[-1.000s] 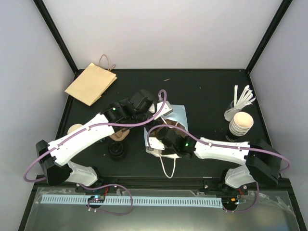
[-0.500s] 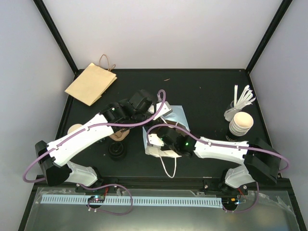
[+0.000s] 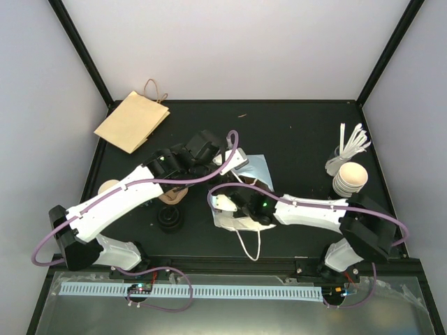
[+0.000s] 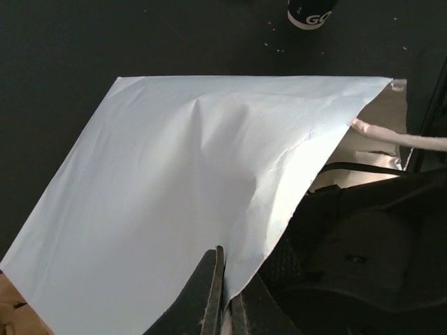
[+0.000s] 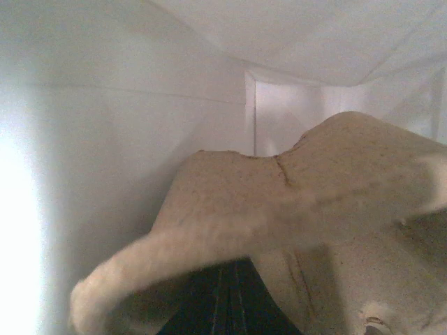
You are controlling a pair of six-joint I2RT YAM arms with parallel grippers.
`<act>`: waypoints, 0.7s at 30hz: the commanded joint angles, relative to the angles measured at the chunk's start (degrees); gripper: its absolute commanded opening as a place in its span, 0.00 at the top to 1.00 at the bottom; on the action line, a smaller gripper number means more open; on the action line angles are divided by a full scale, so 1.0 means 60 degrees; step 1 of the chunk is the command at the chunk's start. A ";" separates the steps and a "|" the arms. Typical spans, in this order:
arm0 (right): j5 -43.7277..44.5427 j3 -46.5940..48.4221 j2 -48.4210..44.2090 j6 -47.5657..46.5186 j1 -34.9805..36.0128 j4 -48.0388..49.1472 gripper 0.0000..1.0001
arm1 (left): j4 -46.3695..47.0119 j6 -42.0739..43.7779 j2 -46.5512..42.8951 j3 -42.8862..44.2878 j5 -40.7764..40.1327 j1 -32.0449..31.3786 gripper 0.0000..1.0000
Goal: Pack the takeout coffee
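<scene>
text: "GO" – white letters, cut off | on: black cylinder (image 4: 311,10) – top edge

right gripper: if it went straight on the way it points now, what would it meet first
The right gripper sits inside the white bag, shut on a tan pulp tray. Straight ahead, tray first, then probably the bag's closed end; depth is unclear.

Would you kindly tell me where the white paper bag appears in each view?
Top external: the white paper bag sits mid-table, between the two arms' ends.
Left wrist: the bag fills most of the frame; the left gripper pinches its near edge.
Right wrist: its white inner walls, around a tan pulp tray.
Shared landmark: the right arm entering its mouth, top and left wrist views.
</scene>
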 commanded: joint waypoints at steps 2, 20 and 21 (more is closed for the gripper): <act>0.0058 0.0292 0.0608 0.0028 -0.0256 -0.0332 0.99 | 0.0059 -0.0251 -0.0430 0.0159 0.0703 -0.0025 0.99; 0.1341 0.1103 0.2080 0.0663 -0.0526 -0.0014 0.99 | -0.0038 -0.0358 -0.0348 0.0122 0.1240 -0.0033 0.98; 0.1367 0.1087 0.2042 0.0700 -0.0525 0.0033 0.99 | -0.0065 -0.0319 -0.0347 0.0108 0.1218 -0.0033 0.99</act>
